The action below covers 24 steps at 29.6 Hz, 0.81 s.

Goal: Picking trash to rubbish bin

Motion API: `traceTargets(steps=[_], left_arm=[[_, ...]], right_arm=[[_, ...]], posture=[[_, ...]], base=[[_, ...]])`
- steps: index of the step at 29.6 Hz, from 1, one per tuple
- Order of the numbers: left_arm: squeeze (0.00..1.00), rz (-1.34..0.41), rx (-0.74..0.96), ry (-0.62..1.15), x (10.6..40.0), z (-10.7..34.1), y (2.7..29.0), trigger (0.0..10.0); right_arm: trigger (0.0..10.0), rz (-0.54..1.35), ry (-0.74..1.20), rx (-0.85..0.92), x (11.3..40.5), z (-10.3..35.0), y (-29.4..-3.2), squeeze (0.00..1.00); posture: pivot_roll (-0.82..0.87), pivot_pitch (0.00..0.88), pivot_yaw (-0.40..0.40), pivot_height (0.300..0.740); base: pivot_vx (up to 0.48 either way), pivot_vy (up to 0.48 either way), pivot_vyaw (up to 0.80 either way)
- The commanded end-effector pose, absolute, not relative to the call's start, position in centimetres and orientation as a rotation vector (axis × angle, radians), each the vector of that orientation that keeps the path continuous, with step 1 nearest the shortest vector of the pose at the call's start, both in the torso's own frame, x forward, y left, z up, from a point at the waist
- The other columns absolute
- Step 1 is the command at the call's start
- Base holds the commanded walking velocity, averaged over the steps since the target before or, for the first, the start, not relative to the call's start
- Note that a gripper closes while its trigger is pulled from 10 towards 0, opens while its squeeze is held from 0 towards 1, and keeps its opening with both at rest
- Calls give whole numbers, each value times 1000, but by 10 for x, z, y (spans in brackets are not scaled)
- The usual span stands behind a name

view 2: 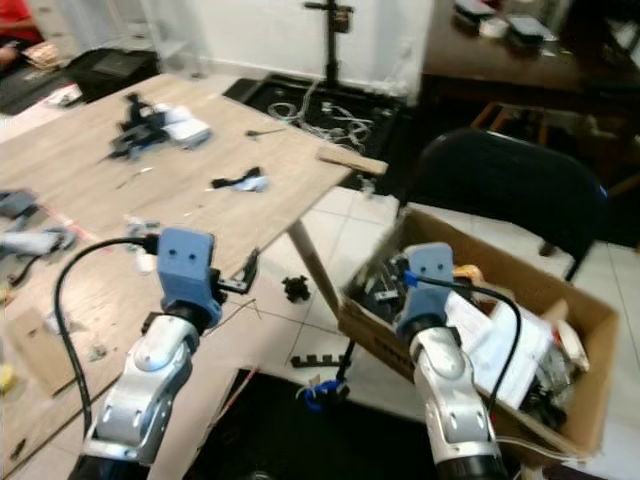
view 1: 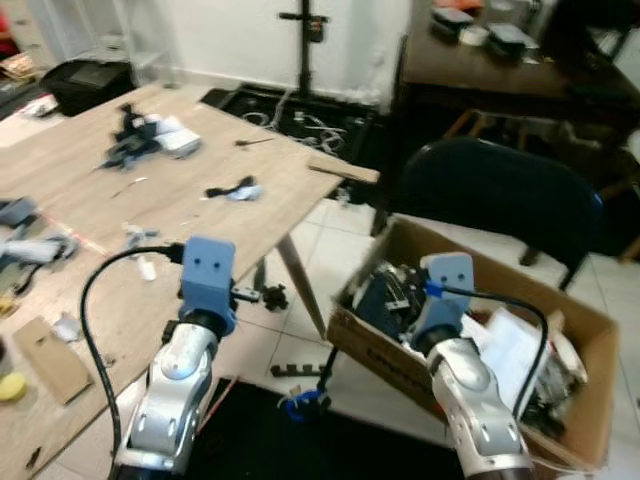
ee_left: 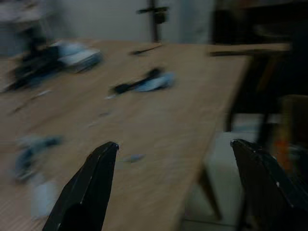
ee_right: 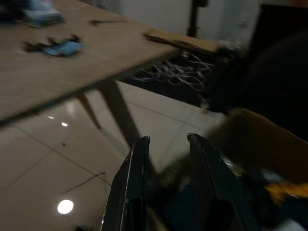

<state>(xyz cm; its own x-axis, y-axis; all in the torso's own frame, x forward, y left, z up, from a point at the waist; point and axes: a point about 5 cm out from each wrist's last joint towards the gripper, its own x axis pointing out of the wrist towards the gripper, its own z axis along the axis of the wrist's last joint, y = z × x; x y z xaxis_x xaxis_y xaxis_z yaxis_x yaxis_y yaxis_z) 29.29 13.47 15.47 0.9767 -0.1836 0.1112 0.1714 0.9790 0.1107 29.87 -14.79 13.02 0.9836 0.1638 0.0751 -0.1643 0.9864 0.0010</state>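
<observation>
The left pincer hovers over the near edge of the wooden tabletop, its fingers spread wide and gripping nothing. The right pincer hangs above the near rim of the cardboard box on the tiled floor; its fingers are slightly parted with nothing between them. The box is packed with paper and dark scraps. Farther along the tabletop lies a black-and-blue scrap, and beyond it a dark cluster of items. A dark blue chair stands behind the box.
</observation>
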Motion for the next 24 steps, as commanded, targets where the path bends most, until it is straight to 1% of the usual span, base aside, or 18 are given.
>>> traceTargets(steps=[1,24], left_arm=[[0,-185,108,-108,292,153,134,10000],[0,-220,103,-134,295,166,131,10000]], right_arm=[[10000,164,-50,-5,296,124,-148,0],[10000,178,-64,-10,299,129,-144,0]], posture=[[54,112,-8,740],[61,117,-6,740]], base=[[0,0,800],[0,0,800]])
